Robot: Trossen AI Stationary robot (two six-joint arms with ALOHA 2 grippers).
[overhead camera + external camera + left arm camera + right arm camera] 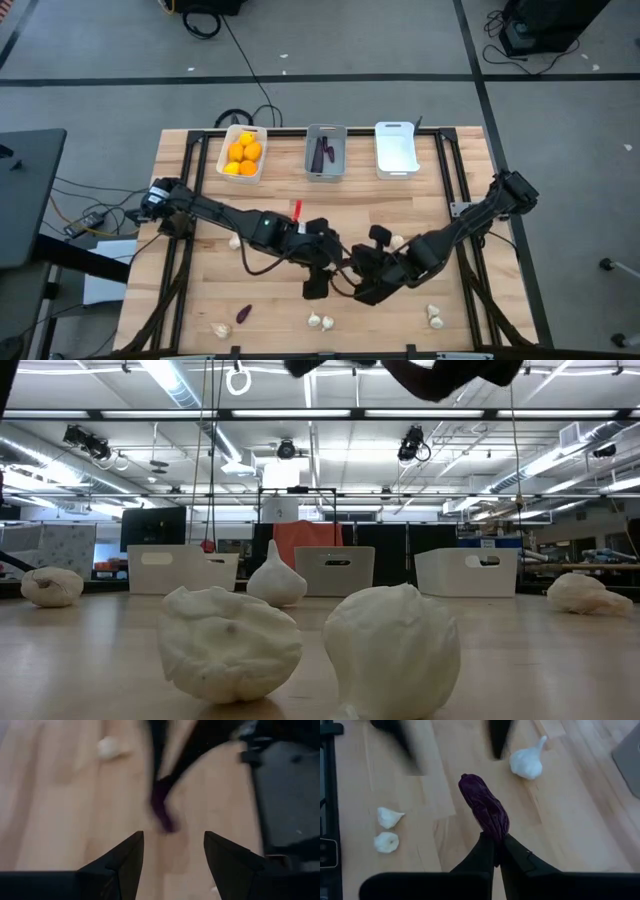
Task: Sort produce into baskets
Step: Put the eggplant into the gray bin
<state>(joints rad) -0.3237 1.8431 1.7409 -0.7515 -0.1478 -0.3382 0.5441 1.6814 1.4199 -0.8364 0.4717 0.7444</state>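
Right gripper point(495, 851) is closed on one end of a dark purple eggplant piece point(484, 805); the rest of the piece sticks out past the fingertips, above the wooden table point(200, 285). In the high view the right gripper sits mid-table, toward the front edge.

Left gripper point(172, 851) is just beside it, facing it, jaws partly open with nothing between them. Its wrist view shows the purple piece ahead of its fingers.

Three baskets in a row at the far edge:
- left white basket point(243, 153) holds the orange-yellow fruits point(243, 155)
- middle grey basket point(325, 152) holds dark purple pieces
- right white basket point(396, 148), empty

Loose on the table:
- another purple piece point(243, 313) near the front left
- garlic bulbs point(320, 321) along the front edge
- two bulbs point(435, 317) front right
- one point(235, 241) by the left arm
- one point(527, 762) next to the grippers

Low view has two garlic bulbs point(230, 643) close to the lens, touching or nearly so.
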